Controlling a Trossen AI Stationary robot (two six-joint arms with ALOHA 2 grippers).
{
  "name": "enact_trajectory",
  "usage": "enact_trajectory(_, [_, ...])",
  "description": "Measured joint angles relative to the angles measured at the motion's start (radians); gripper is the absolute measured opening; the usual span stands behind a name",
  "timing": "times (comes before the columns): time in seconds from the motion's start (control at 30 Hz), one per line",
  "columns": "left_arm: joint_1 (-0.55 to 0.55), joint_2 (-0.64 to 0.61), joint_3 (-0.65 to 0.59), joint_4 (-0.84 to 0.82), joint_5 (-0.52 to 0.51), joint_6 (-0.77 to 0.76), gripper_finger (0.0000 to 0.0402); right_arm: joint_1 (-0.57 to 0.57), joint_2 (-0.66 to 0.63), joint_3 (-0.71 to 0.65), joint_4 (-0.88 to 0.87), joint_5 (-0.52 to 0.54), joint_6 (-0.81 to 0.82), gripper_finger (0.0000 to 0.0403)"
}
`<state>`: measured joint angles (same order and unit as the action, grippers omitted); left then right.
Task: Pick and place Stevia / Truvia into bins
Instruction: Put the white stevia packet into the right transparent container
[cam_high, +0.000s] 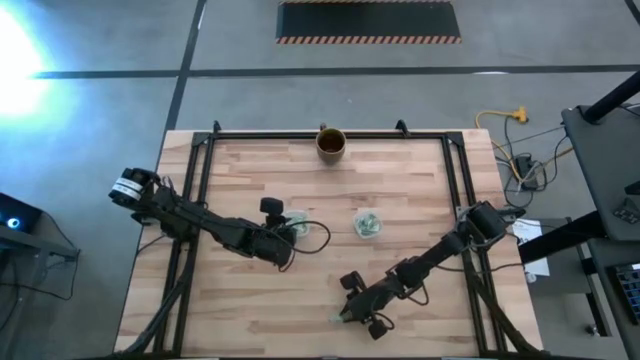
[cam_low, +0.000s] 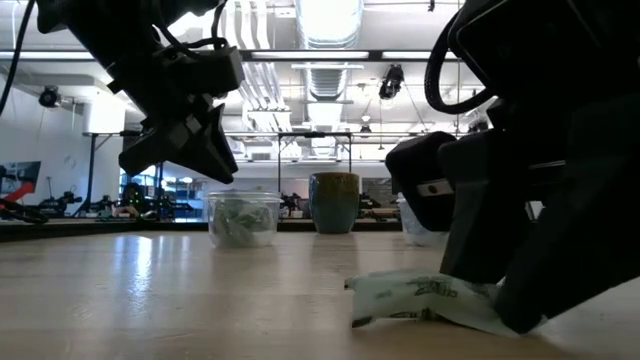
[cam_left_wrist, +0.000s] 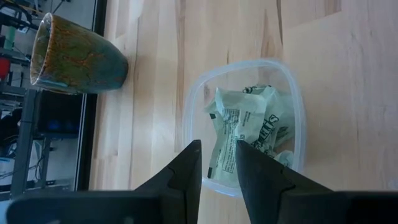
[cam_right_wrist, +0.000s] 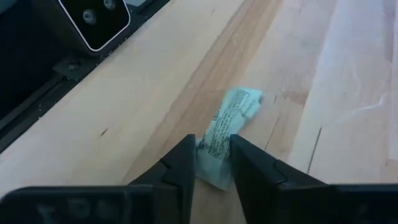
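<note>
One loose packet (cam_right_wrist: 227, 134) is all I can find still on the table; it lies flat on the bare wood near the front edge, well apart from both bins. Several packets (cam_left_wrist: 249, 134) already sit in the left bin (cam_left_wrist: 292, 93), a clear cup standing near the brown-gold mug (cam_left_wrist: 74, 56). The right bin (cam_high: 368, 223) also shows pale green contents from above, though I cannot count them. My judgement: the task is nearly complete, with this last packet to be picked up and carried to a bin.

Right gripper (cam_right_wrist: 211, 163) is down at the table surface over the loose packet. Its fingers are a narrow gap apart and straddle the near end of the packet, which fills the space between them. I cannot tell whether they are pressing it; the packet rests on the wood, not lifted. The right arm reaches low from the table's right side toward the front.

Left gripper (cam_left_wrist: 217, 162) hovers above the near rim of the left bin, pointing down into it, fingers slightly apart and holding nothing.
</note>
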<state>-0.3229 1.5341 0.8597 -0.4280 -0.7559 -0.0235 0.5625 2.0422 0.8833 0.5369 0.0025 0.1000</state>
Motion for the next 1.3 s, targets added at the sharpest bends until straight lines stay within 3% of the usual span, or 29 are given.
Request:
enact_trajectory(0.3, [0.000,0.000,0.000,0.000,0.000,0.000,0.0082,0.000,-0.024,-0.001,-0.019,-0.001,-0.061,0.0021])
enact_trajectory(0.43, [0.000,0.000,0.000,0.000,0.000,0.000,0.0082,0.000,-0.076,-0.001,-0.073,0.007,-0.084,0.0010])
enact_trajectory(0.7, [-0.001,0.000,0.000,0.000,0.000,0.000,0.0082,0.000,-0.278,0.000,-0.364,0.186,-0.108,0.0009])
enact_trajectory(0.9, [-0.001,0.000,0.000,0.000,0.000,0.000,0.0082,0.000,-0.460,-0.005,-0.750,0.475,-0.050,0.0009])
enact_trajectory(1.03, [-0.001,0.000,0.000,0.000,0.000,0.000,0.0082,-0.010,-0.563,-0.025,-0.917,0.649,0.027,0.0009])
enact_trajectory(1.3, [0.000,0.000,0.000,0.005,0.000,0.002,0.0082,-0.120,-0.671,-0.130,-0.915,0.683,0.089,0.0009])
